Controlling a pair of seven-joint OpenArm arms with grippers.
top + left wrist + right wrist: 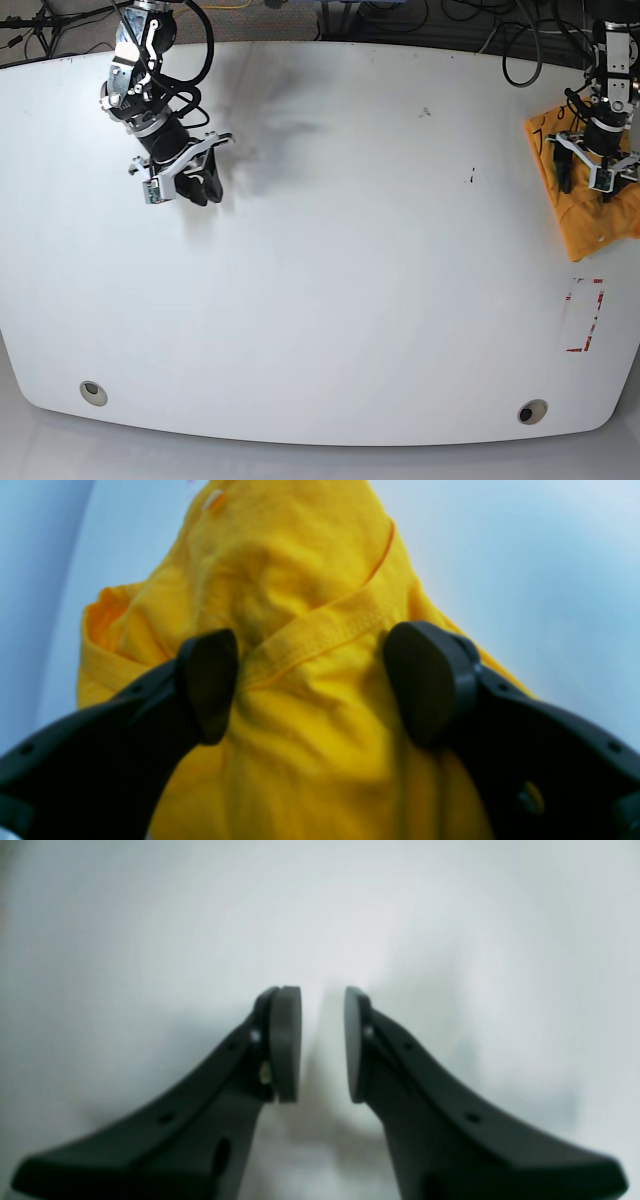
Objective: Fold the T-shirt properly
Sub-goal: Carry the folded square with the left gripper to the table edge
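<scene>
Near edge of the table (300,380): two round inserts (93,393), one toward each near corner, and a red-outlined rectangle (583,315) by the right edge as the base view shows it.

Far part of the table, base-view left: right arm angled down from the far edge, right gripper (203,185) low over bare white surface, fingers pointing toward the near side. Right wrist view: right gripper (322,1045) with a narrow gap between the pads (287,1040), nothing in it, only white table behind.

Far right in base view: T-shirt (590,215) bunched in a compact heap at the table's edge, part of it running out of frame. Left arm comes down from the far edge, wrist roughly vertical, left gripper (590,170) over the heap's far part. Left wrist view: left gripper (310,680) spread wide, fingers (210,680) straddling a stitched hem of the T-shirt (310,760); cloth fills the gap, not pinched. Whether the tips touch the fabric cannot be told
</scene>
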